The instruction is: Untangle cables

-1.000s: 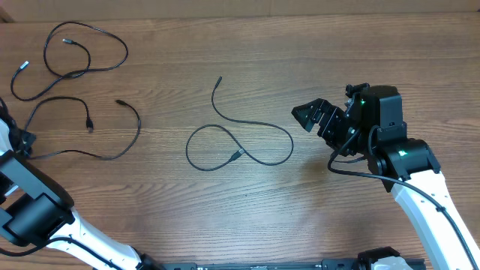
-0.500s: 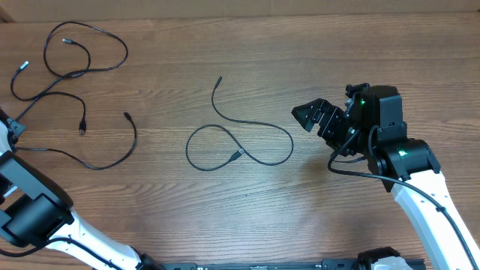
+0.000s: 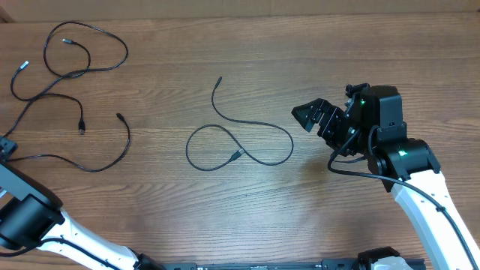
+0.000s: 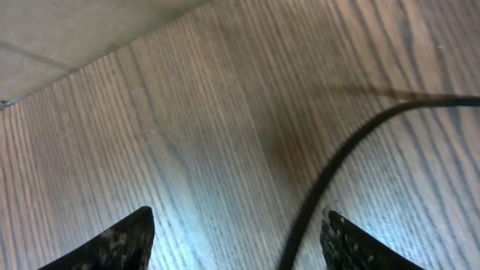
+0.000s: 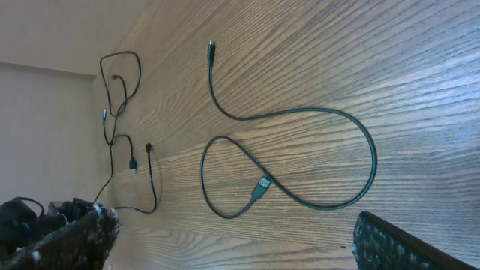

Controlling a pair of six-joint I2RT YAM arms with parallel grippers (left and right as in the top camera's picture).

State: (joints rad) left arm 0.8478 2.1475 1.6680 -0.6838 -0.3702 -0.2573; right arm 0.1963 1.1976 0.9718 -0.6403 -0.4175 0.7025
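Brown wood-grain table, with a beige surround past its edge.
One looped cable lies at centre and the other cables sprawl toward 10 o'clock. The left gripper, at 9 o'clock, has its fingers spread wide; a cable strand passes between them unpinched. The right gripper, at 3 o'clock, gapes empty.
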